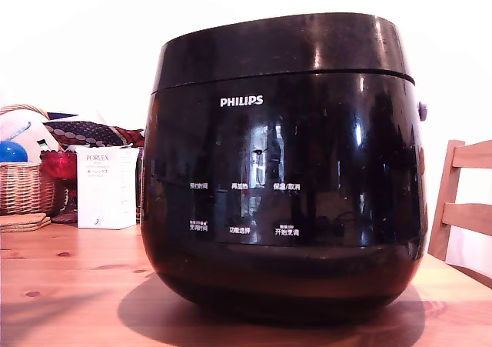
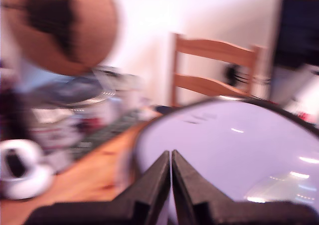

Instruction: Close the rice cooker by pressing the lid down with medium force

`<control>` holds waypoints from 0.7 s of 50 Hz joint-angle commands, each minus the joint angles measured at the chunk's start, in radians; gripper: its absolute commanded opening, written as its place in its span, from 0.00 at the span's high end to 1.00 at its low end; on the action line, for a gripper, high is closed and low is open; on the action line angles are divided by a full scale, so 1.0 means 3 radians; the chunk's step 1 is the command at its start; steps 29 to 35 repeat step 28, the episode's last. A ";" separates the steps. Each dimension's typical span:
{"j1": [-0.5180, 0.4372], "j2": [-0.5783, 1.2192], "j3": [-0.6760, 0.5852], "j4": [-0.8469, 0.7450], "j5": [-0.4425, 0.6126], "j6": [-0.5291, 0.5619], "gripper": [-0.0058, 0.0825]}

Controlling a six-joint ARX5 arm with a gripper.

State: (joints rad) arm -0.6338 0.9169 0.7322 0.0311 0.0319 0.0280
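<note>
- In the middle of the wooden worktop [image 1: 69,285] stands the rice cooker [image 1: 284,201], a large glossy black pot that fills most of the exterior view, with the white "PHILIPS" logo and white Chinese button labels facing the camera.
- The lid [image 1: 284,47] sits down on the body, its seam running as a thin line around the top; it looks shut, though the seam rises slightly toward the exterior view's right.
- At the exterior view's left, behind the cooker, are a wicker basket [image 1: 23,181], a white box [image 1: 106,187] with printed text, and a red glass object [image 1: 60,165] between them.
- At the exterior view's right a wooden chair [image 1: 465,208] stands close to the worktop's edge.
- Only a small dark bit of the arm's tool shows in the exterior view, at the top edge left of centre.
- In the wrist view the tool [image 2: 171,157] has its two dark fingers pressed together, tips touching, with nothing between them.
- The tool's tips lie over the lid's glossy top [image 2: 234,150], which reflects pale light; the picture is motion-blurred, but they do not touch it.
- Beyond the lid the wrist view shows the wooden chair [image 2: 214,68] and blurred clutter on the worktop.
</note>
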 commanded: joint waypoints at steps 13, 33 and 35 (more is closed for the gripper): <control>0.0519 -0.0284 -0.0033 0.0076 -0.0429 0.0464 0.96; 0.0951 -0.0468 -0.0033 0.0075 -0.0710 0.0544 0.96; 0.0951 -0.0468 -0.0033 0.0075 -0.0710 0.0544 0.96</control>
